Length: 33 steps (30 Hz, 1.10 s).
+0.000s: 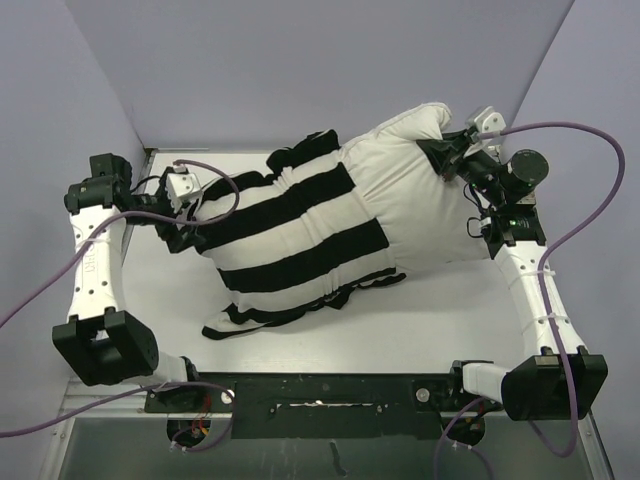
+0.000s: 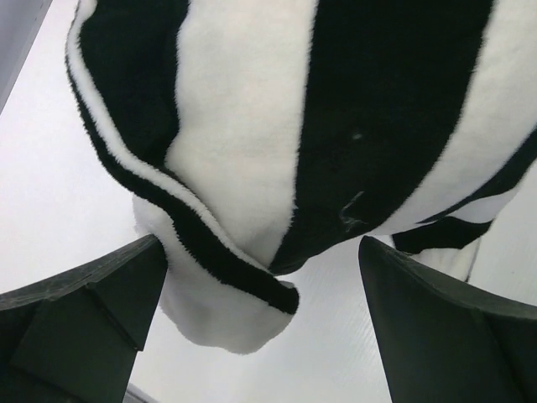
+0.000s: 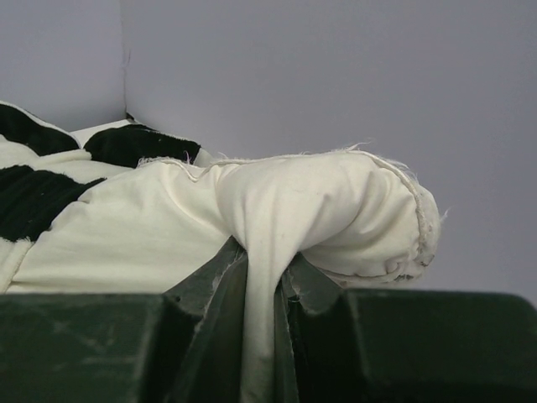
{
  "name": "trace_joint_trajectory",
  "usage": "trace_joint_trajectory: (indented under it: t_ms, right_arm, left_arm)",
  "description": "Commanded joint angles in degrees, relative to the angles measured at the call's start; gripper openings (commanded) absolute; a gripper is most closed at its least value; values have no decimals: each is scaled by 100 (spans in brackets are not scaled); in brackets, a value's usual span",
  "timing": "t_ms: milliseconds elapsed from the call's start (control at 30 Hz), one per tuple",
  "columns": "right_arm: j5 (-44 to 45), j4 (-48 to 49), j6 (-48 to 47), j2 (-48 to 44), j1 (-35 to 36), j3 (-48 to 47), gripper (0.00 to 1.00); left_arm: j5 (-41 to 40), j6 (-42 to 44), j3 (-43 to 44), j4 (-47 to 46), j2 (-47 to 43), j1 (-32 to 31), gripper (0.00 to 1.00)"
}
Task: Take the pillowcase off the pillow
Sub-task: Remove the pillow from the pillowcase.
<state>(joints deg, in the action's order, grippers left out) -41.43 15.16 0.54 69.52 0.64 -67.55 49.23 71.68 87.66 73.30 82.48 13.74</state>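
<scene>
The pillowcase (image 1: 290,235) is soft and limp; grip its bunched end fold. The left gripper (image 2: 262,277) stands wide, empty, and the right gripper (image 3: 264,277) pinches a pillow (image 3: 336,201) corner.

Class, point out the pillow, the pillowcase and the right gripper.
pillow (image 1: 420,190), top view, bare white middle.
pillowcase (image 1: 300,200), top view, black stripe.
right gripper (image 3: 267,262), right wrist view, between its fingertips.

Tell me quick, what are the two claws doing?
Left gripper: open, nothing gripped, pillowcase in front.
Right gripper: shut on the pillow.
</scene>
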Motion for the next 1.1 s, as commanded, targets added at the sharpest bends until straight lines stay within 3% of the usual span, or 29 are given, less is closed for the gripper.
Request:
trace_joint_trajectory:
  t_ms: [0,133,333,400,467,567,600,867,1067]
  right_arm:
    - [-168,1367,-25,-472,85,-335,0]
    - [-323,1455,94,-491,76,-358,0]
    - [-444,1580,258,-490,76,-364,0]
    - [-461,1629,303,-462,76,-380,0]
    - [-443,1624,314,-439,74,-382,0]
    - [-391,1531,328,-422,72,-380,0]
    - [-324,1455,329,-414,76,-394,0]
    - [1288,177,161,-438,-143,-432,0]
    - [2702,169,466,-729,-626,165,0]
  left_arm:
    - [-393,-492,-26,-1099,325,134,98]
    - [-455,-869,329,-1288,1032,374,98]
    - [-370,-314,256,-896,1240,408,96]
    - [-324,-180,306,-741,1301,402,84]
    - [-299,-197,405,-688,1369,406,63]
    - [-226,-320,543,-823,1405,464,13]
    - [-239,-430,539,-969,1380,500,1]
    - [-2008,-925,-7,-2614,1372,693,0]
    - [-2292,-1189,247,-2796,1771,1343,0]
